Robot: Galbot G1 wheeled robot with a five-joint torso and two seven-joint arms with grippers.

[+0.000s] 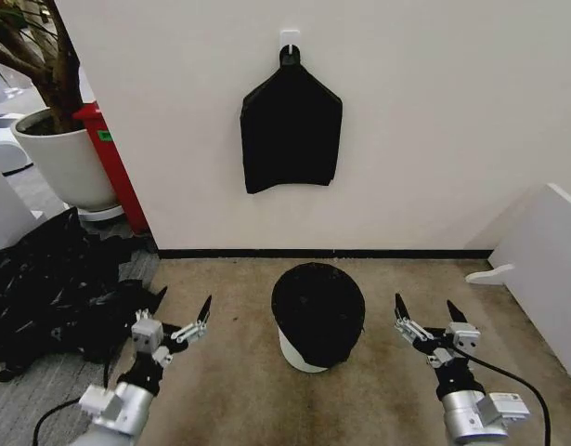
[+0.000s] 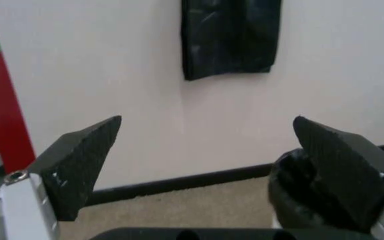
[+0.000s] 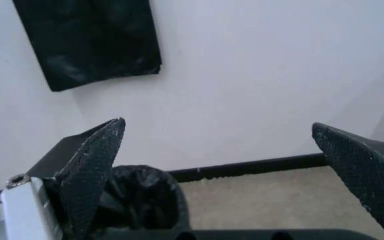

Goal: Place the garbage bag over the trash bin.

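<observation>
The trash bin (image 1: 302,357) stands on the carpet in the middle of the head view, with the glossy black garbage bag (image 1: 318,311) draped over its top so that a strip of cream-white bin shows below. My left gripper (image 1: 179,319) hovers open to the bin's left, nothing between its fingers. My right gripper (image 1: 428,316) hovers open to the bin's right, also holding nothing. In the left wrist view the bag (image 2: 292,200) appears behind one fingertip (image 2: 339,165). In the right wrist view the bag (image 3: 142,197) sits beside one fingertip (image 3: 92,170).
A flat black bundle (image 1: 291,130) hangs from a wall hook above the bin. A big black plastic heap (image 1: 53,288) lies at the left, with a plant pot (image 1: 62,163) and red object (image 1: 109,158) behind. A white panel (image 1: 545,260) stands at the right.
</observation>
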